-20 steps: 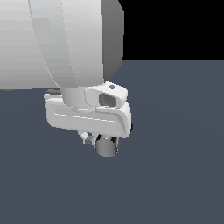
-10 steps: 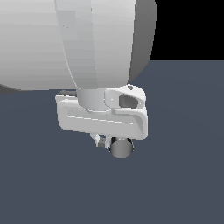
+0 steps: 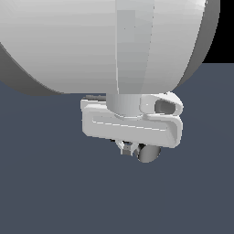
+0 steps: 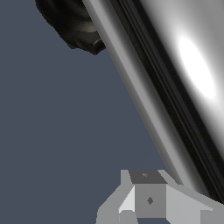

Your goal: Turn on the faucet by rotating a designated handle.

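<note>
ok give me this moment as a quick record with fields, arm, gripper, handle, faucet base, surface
arm: white link fills the top of the exterior view
gripper: under the white hand, jaw state not readable
handle: shiny silver bar runs diagonally, close to the wrist camera
contact: cannot tell
faucet base: black part at the bar's far end
surface: plain dark blue-grey floor

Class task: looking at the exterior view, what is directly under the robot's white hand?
Under the gripper, a rounded grey end of the handle pokes out. The arm and hand cover the rest of the faucet, and whether the fingers are closed.
</note>
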`<state>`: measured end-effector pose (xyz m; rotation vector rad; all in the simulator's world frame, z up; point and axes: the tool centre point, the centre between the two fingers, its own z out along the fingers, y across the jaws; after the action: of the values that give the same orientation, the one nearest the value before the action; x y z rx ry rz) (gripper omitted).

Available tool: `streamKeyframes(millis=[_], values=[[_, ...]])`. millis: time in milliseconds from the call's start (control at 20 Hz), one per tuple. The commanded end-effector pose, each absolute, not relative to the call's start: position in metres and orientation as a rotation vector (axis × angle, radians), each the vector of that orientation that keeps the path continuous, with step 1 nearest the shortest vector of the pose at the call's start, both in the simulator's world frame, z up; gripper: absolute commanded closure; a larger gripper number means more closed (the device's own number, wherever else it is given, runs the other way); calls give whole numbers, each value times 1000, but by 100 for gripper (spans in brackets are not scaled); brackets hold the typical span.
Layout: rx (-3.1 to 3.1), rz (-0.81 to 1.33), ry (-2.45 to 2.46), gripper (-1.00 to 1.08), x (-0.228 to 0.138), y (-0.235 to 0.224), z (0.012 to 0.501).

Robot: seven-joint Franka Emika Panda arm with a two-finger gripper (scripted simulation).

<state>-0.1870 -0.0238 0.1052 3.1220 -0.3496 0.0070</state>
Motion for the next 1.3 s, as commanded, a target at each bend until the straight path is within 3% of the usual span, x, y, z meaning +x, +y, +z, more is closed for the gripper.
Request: streamKeyframes(millis=[0, 300, 350, 1250], values=[[3118, 0, -389, 108, -191, -44, 104], [3118, 0, -389, 108, -195, -67, 104], [3121, 7, -356, 108, -192, -55, 105], [3119, 4, -370, 108, -150, -121, 105]])
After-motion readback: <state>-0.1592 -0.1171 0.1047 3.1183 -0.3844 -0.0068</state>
